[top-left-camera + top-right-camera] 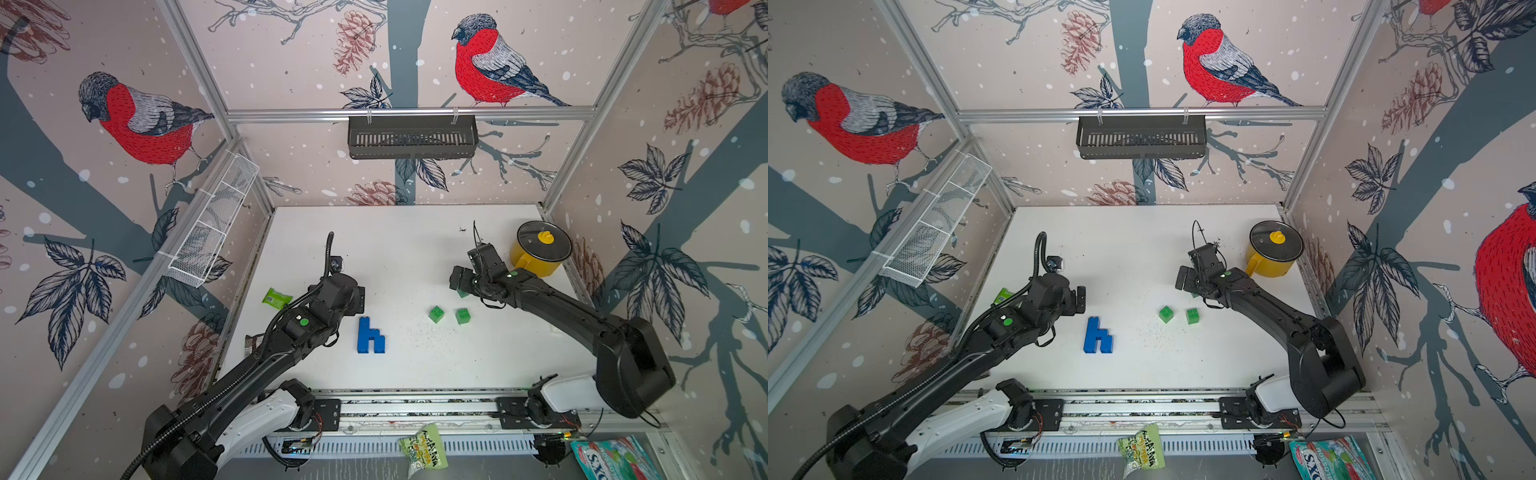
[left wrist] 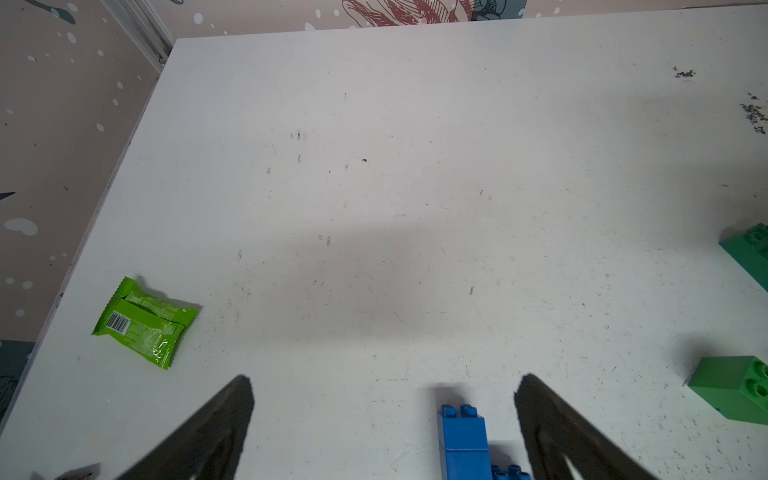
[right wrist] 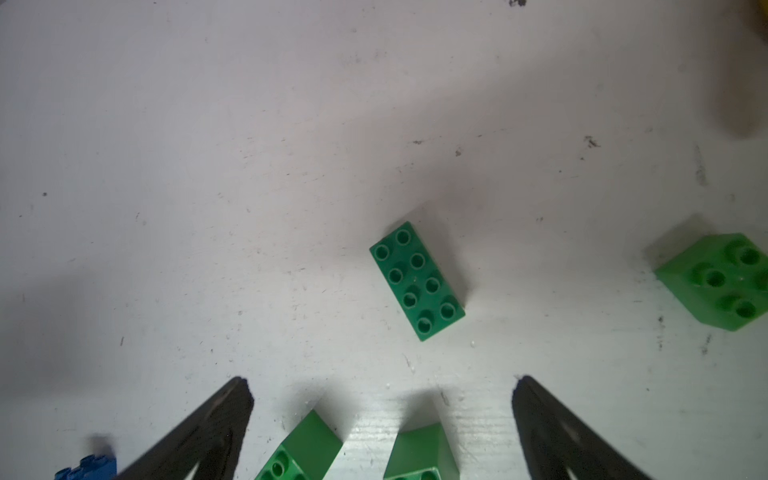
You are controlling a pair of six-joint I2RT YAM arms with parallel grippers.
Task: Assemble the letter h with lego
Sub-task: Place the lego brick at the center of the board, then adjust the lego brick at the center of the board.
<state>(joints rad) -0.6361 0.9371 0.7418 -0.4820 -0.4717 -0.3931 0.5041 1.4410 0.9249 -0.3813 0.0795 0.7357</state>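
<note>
Blue lego bricks joined into an h (image 1: 370,336) (image 1: 1097,336) lie flat near the table's front middle. My left gripper (image 1: 359,299) (image 2: 382,380) hovers open just behind it; the h's top (image 2: 461,436) shows between the fingers, untouched. To the right lie two square green bricks (image 1: 436,313) (image 1: 462,316). My right gripper (image 1: 457,279) (image 3: 382,381) hangs open above the table behind them. In the right wrist view an oblong green brick (image 3: 417,280) lies ahead, a square one (image 3: 719,282) off to the side, and two green bricks (image 3: 303,449) (image 3: 419,453) lie below the open fingers.
A yellow pot with a lid (image 1: 540,249) stands at the back right, close to the right arm. A flat light-green packet (image 1: 276,298) (image 2: 145,322) lies at the left edge. A black basket (image 1: 411,137) and a white wire basket (image 1: 212,224) hang on the walls.
</note>
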